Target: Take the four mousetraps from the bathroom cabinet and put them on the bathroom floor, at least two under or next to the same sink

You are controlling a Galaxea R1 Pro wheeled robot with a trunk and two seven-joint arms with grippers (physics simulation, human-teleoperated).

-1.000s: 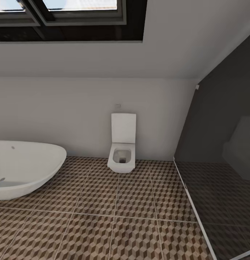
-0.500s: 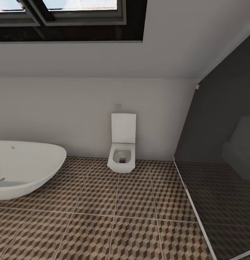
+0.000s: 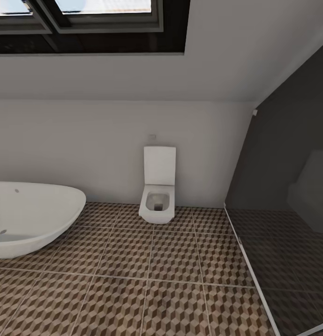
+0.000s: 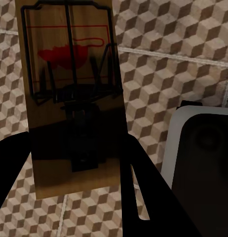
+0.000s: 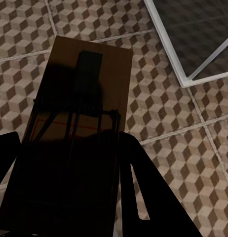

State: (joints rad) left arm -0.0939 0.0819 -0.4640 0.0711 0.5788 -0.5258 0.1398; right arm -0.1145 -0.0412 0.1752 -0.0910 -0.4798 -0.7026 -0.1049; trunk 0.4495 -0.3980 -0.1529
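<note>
Your left gripper point(image 4: 77, 173) is clamped on a mousetrap point(image 4: 72, 98), board sticking out past the fingertips, red spot at its far end, over the bathroom floor point(image 4: 163, 64). A white-rimmed dark object point(image 4: 203, 148) sits just beside it. Your right gripper point(image 5: 67, 182) is clamped on a second mousetrap point(image 5: 79, 113), above tiles near a glass panel's white frame point(image 5: 168, 49). Ahead: toilet point(image 3: 157, 186), bathtub point(image 3: 31, 217).

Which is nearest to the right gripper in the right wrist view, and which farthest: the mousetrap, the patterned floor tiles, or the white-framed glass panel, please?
1. The mousetrap, held between the right gripper fingers.
2. The floor tiles, below the trap.
3. The glass panel, off at the corner, beyond the trap's far end.
</note>
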